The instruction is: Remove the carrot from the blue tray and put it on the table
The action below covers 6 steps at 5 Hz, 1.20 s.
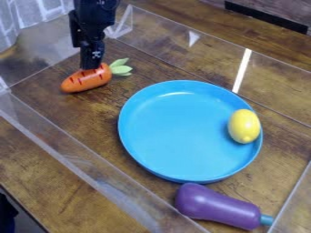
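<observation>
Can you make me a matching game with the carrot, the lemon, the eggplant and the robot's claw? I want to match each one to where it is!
Things:
1. carrot
2. lemon
3. eggplant
4. gripper

Places:
A. inside the blue tray, near its right rim
B. on the table, left of the tray
C. open, just above the carrot
D. on the table, in front of the tray, nearest the camera

Right pairs: 1-B, 2-A, 3-D, 4-C
</observation>
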Each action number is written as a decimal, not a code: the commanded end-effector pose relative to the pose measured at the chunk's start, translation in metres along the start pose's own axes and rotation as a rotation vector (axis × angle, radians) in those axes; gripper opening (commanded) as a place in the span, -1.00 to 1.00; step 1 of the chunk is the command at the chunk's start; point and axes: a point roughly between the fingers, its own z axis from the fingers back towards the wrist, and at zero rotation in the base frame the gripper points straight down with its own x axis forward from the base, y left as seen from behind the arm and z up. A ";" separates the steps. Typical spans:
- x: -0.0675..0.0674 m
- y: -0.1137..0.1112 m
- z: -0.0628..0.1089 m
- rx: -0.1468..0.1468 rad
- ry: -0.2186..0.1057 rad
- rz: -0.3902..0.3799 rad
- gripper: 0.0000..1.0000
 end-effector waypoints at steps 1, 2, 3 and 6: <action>0.005 0.016 0.017 0.053 -0.064 0.028 1.00; 0.009 0.017 0.011 0.045 -0.076 0.031 1.00; 0.011 0.018 0.007 0.040 -0.086 0.036 1.00; 0.014 0.023 0.023 0.021 -0.151 0.090 1.00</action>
